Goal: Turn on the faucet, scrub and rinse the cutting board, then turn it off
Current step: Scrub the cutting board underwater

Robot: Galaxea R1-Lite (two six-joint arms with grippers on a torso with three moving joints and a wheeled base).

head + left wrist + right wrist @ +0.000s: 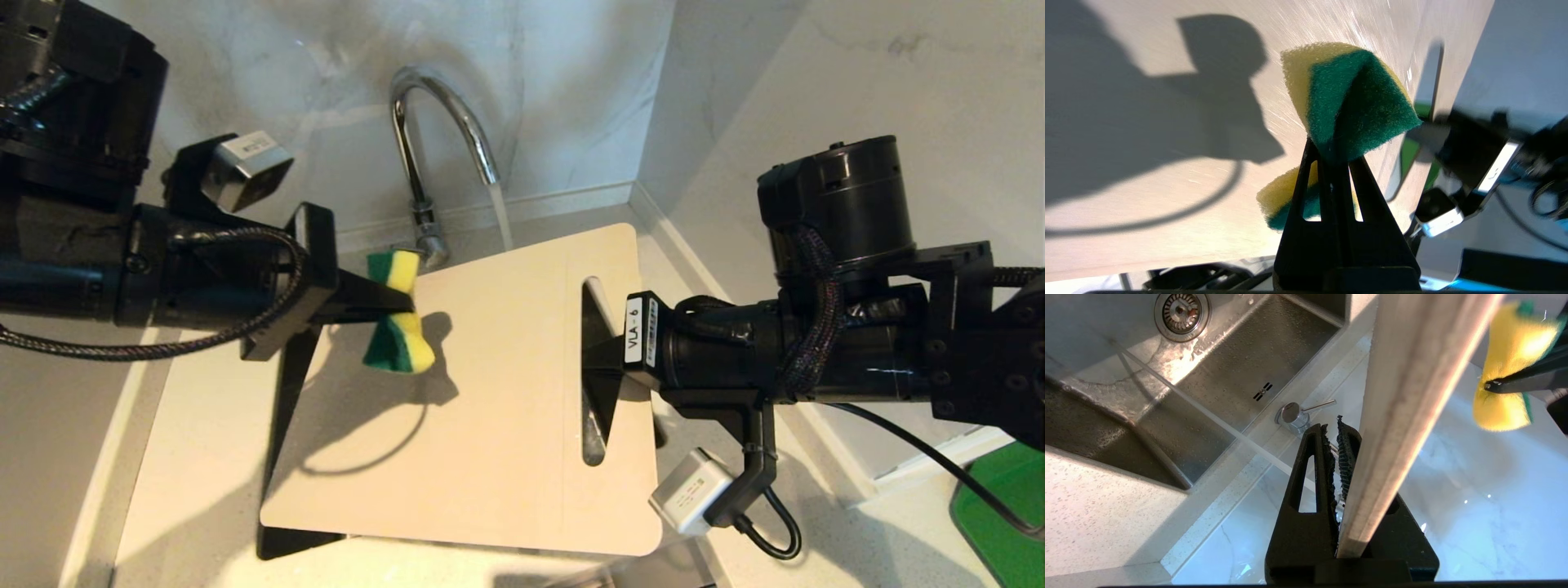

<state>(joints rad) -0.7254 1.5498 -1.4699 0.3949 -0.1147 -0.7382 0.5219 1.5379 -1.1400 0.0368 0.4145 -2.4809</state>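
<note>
Left pincer (400, 309) pinching sponge (397, 324) beside cutting board (490, 392); right pincer (594, 359) clamping board edge. Risk: thin grip slipping under scrubbing pressure.

sink: stainless steel basin (1274, 347), wet, round drain strainer (1182, 310) | counter: pale speckled stone (1094, 522) | tray: green, flat (1008, 523), on counter | wall: white marble (563, 90)

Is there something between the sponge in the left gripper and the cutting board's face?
Nothing visible. The left gripper holds the sponge just off the cutting board, whose face is bare there. The right gripper grips the board at its far, handle end, out of the way.
</note>
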